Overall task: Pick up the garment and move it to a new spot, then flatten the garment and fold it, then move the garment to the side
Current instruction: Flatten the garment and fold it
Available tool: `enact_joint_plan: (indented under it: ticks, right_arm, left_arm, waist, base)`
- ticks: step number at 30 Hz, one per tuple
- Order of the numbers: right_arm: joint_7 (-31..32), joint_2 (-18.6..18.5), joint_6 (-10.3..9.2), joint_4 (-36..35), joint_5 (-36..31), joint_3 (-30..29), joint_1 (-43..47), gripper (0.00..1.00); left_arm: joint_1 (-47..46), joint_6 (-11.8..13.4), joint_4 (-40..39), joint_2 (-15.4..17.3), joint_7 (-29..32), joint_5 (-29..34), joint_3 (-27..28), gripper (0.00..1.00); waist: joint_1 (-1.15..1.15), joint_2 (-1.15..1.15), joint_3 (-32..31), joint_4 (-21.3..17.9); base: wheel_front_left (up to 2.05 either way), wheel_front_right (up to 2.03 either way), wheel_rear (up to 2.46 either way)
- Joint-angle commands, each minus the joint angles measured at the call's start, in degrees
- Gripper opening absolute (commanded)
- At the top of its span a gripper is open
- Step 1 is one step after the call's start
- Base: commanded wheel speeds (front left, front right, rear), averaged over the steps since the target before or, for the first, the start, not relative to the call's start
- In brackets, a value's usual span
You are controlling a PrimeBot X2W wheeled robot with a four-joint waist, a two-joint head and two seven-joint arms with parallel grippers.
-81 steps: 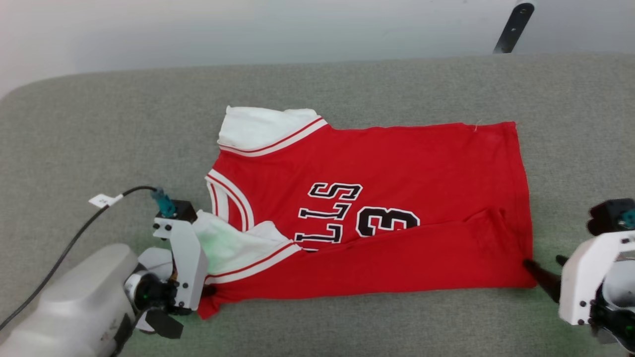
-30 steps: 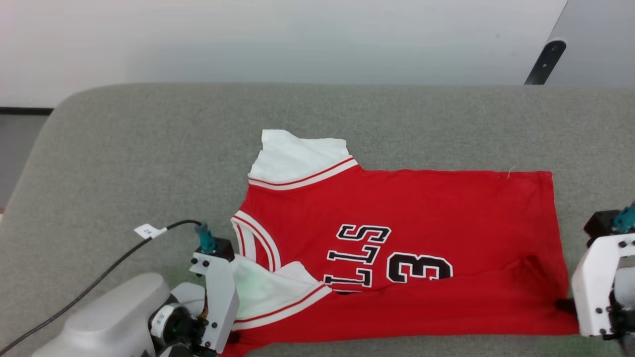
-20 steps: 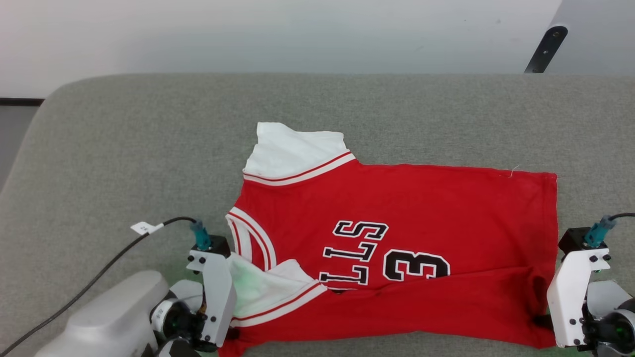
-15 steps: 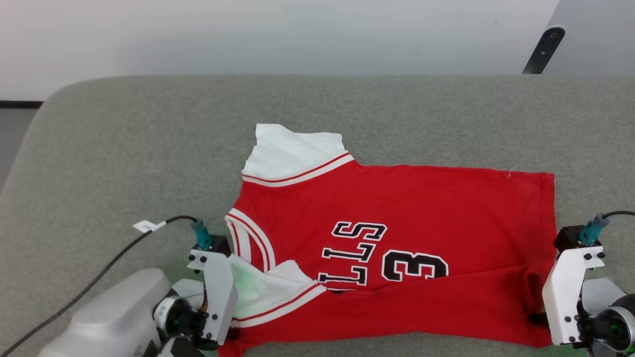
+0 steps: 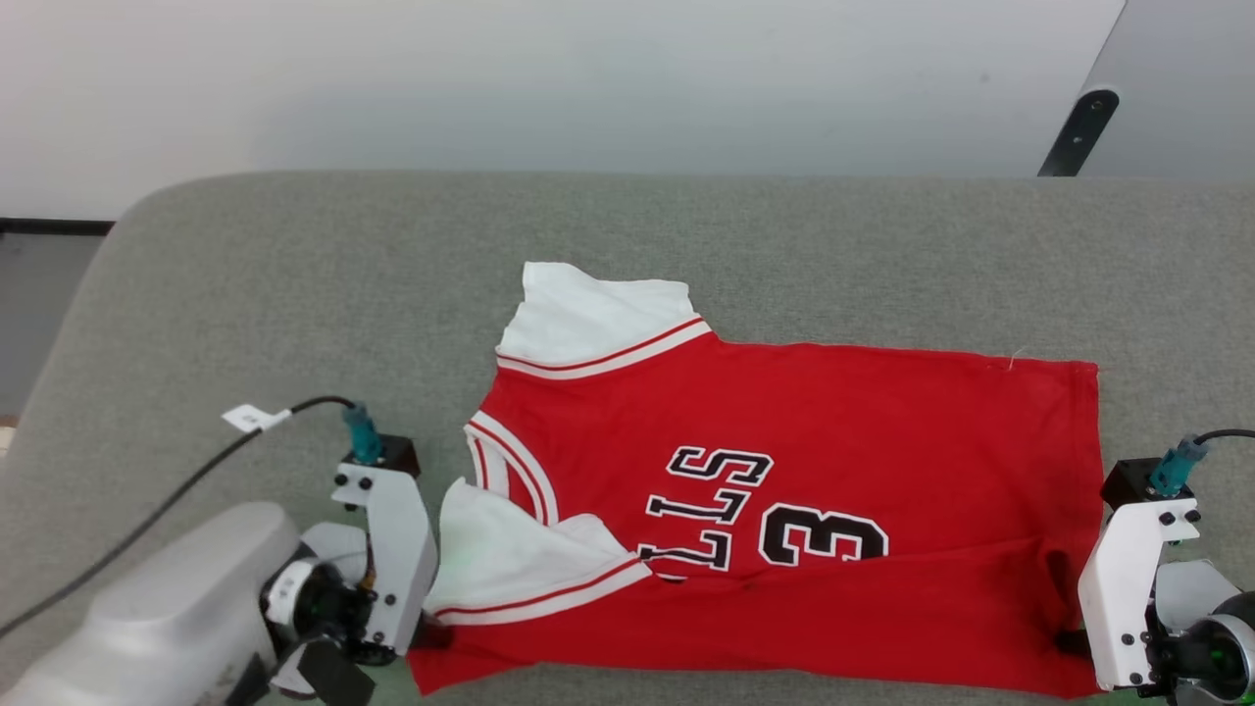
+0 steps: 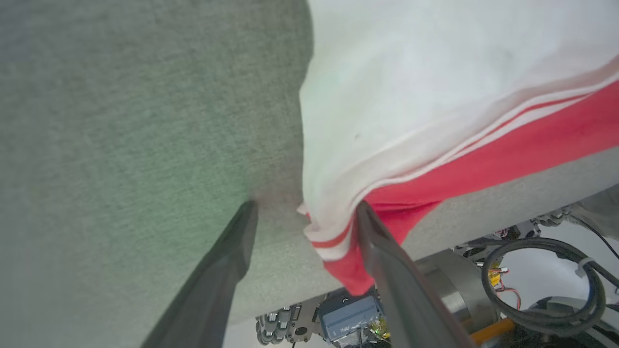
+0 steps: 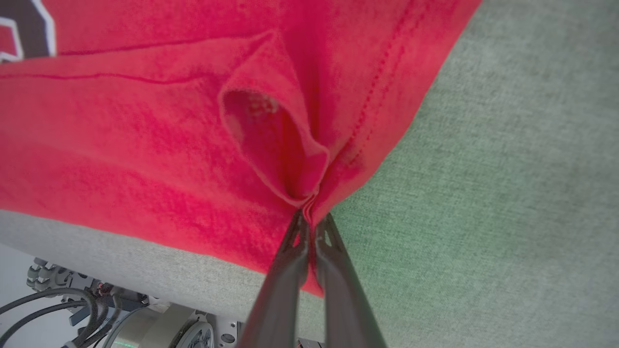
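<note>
Grey cloth is covering the worktop (image 5: 294,294), and the garment (image 5: 784,441) is lying spread across its middle and right. Its collar is pointing left and its hem right, with the near side just short of the near edge. The moving and flattening are looking done. The near long side is lying turned up over the body and hiding part of the lettering, so a first fold seems begun; further folds and the shift aside are remaining. The near sleeve (image 5: 510,569) is lying over the chest. The right claw (image 7: 312,217) is pinching the near hem corner, and the left claw (image 6: 304,212) is closing at the sleeve's corner.
</note>
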Motion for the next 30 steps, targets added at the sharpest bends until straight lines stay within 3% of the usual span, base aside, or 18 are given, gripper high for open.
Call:
enact_joint_plan:
  ticks: [1,10,12,13,14,15,24,30]
  right_arm:
    - [-0.2,-0.1,-0.1,0.5,0.2,-0.1,0.1,0.0]
    - [-1.1,-0.6,-0.1,3.2,-0.8,-0.8,1.4,0.0]
    - [-1.6,-0.6,-0.1,3.9,-0.9,-1.1,1.7,0.07]
    - [-1.6,-0.7,-0.1,4.3,-1.1,-1.2,1.7,0.26]
    - [-2.0,-0.9,-0.1,4.3,-1.5,-1.1,1.6,0.52]
    - [-2.5,-1.0,-0.1,4.4,-1.7,-1.5,1.6,1.0]
    - [-4.3,-2.2,-0.1,3.3,-2.4,-4.6,3.3,1.0]
    - [-8.5,-2.4,-0.1,-3.2,-2.5,-9.6,6.6,1.0]
  left_arm:
    - [-0.3,1.0,-1.3,1.0,0.2,0.2,0.3,1.0]
    - [2.8,5.5,-10.5,6.0,-2.3,-1.2,2.4,1.0]
    - [3.5,5.5,-12.2,6.7,-3.6,-0.9,2.7,1.0]
    - [3.9,5.9,-12.7,6.8,-4.6,-1.2,3.2,1.0]
    - [4.3,6.2,-13.2,7.0,-5.6,-1.6,3.7,1.0]
    - [4.5,6.2,-13.8,7.3,-6.7,-1.1,4.1,1.0]
    - [6.7,5.6,-14.7,8.0,-15.1,-0.1,6.7,1.0]
    - [7.8,4.0,-15.1,7.4,-21.3,0.2,8.8,1.0]
  waist:
    - [0.0,0.0,-0.4,0.4]
    - [0.0,0.0,-1.7,1.6]
    - [0.0,0.0,-2.1,1.8]
    - [0.0,0.0,-2.3,1.9]
    - [0.0,0.0,-2.5,2.0]
    - [0.0,0.0,-2.7,2.1]
    - [0.0,0.0,-6.2,2.6]
    - [0.0,0.0,-7.8,3.4]
  base:
    - [0.0,0.0,0.0]
    - [0.0,0.0,0.0]
    - [0.0,0.0,0.0]
    - [0.0,0.0,0.0]
    - [0.0,0.0,0.0]
    - [0.0,0.0,0.0]
    - [0.0,0.0,0.0]
    - [0.0,0.0,0.0]
